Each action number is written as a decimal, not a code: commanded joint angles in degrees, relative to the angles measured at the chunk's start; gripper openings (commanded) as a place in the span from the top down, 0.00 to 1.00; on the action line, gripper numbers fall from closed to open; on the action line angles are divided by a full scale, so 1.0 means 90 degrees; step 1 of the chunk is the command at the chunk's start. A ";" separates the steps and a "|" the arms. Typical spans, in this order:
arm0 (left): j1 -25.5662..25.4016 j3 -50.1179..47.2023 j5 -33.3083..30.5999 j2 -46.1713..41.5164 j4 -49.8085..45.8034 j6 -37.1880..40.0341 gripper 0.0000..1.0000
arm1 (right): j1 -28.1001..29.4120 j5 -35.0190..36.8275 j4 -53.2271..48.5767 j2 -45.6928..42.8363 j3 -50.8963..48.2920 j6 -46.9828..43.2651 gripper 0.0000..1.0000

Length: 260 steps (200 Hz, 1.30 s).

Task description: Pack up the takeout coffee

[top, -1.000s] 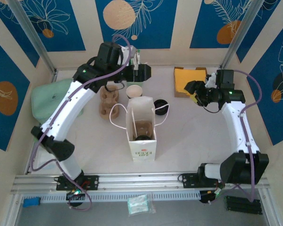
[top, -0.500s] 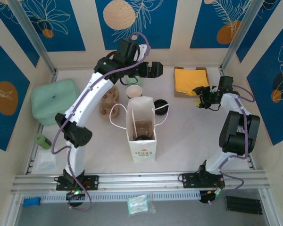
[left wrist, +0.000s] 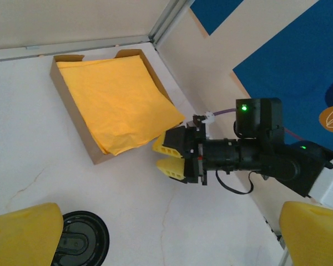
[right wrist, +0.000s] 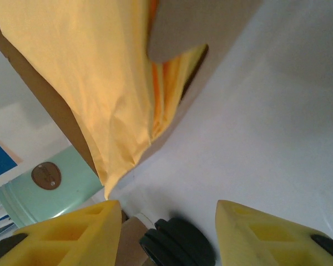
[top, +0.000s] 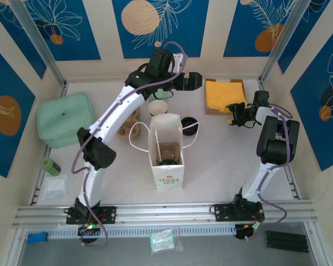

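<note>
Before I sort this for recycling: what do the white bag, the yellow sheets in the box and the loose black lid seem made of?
White bag: paper, matte, judging by crisp creased walls and printed front.
Yellow sheets: thin paper or tissue, matte; soft wrinkles and layered edges.
Black lid: probably moulded plastic, slight sheen, raised rings.

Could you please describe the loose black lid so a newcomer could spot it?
Find the white paper bag standing mid-table. Right of it, a round black lid lies flat on the tabletop. Unlike the paper cup behind the bag, it is black, flat and on no cup.
</note>
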 commanded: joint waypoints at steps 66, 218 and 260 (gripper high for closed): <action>-0.0085 0.0221 0.0181 0.0107 0.0085 -0.0026 0.01 | 0.0151 -0.0053 0.0209 0.0594 0.0661 0.0306 0.59; -0.0085 0.0219 0.0152 0.0019 -0.0001 0.0020 0.00 | 0.0278 -0.0119 0.0414 0.0823 0.0755 0.0535 0.76; -0.0092 0.0219 0.0131 0.0004 -0.0036 0.0034 0.00 | 0.0294 -0.0150 0.0477 0.0876 0.0786 0.0594 0.78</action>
